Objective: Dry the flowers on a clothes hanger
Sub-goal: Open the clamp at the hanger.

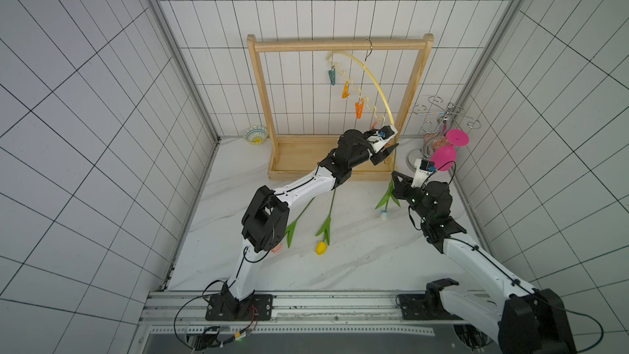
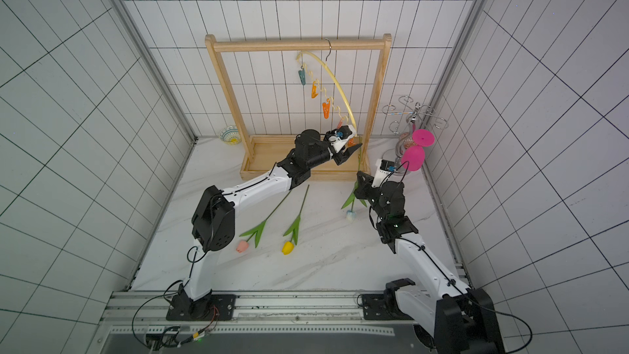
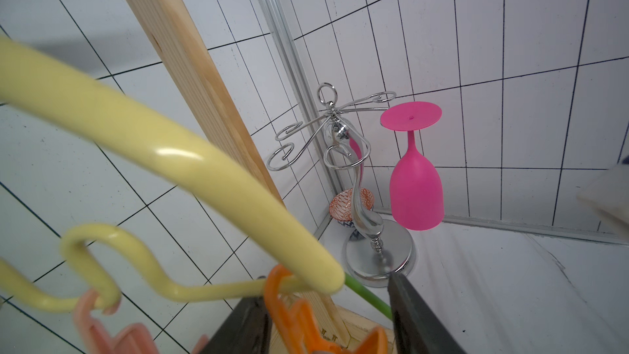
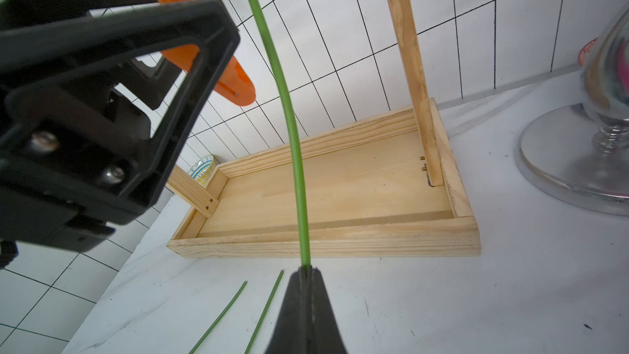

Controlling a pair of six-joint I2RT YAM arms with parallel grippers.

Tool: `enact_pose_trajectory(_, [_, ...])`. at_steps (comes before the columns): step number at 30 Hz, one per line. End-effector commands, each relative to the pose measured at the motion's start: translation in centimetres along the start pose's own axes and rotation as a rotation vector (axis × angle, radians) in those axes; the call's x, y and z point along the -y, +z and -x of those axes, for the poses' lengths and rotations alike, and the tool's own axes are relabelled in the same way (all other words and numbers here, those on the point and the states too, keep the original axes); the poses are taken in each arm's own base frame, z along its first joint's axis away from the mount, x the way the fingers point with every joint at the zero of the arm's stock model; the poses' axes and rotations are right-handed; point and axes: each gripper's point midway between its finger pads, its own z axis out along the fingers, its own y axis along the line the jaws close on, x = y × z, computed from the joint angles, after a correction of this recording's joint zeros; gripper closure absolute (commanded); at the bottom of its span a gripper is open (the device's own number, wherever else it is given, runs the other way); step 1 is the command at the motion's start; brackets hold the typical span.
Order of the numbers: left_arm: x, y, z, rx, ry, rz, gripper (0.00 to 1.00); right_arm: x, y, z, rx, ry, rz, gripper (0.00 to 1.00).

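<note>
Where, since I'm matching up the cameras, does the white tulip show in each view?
Top view: white tulip right of centre, stem in the right gripper.
Top view: same place.
Left wrist: only its green stem, beside the clothes hanger's tip.
Right wrist: stem rising mid-picture from the shut right gripper.
Shared landmark: the wooden rack post beside the stem.
</note>
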Motion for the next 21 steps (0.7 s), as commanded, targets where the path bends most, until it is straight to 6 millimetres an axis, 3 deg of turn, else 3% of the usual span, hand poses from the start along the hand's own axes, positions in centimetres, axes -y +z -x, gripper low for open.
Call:
enact_pose_trajectory(1, [0.1, 0.4, 0.4, 0.012, 0.008, 0.003, 0.48, -1.5, 0.1, 2.6, 0.047, -0.015, 0.038, 1.00])
enact_pose_trajectory(10, [0.2, 0.2, 0.6, 0.008, 0.023, 0.006, 0.59, -1.4, 0.3, 2.2, 0.034, -0.013, 0.040, 1.00])
enact_pose_trajectory(21, [1.0, 0.0, 1.6, 0.019, 0.030, 0.010, 0.70, 0.4, 1.2, 0.3, 0.097, 0.050, 0.030, 1.00])
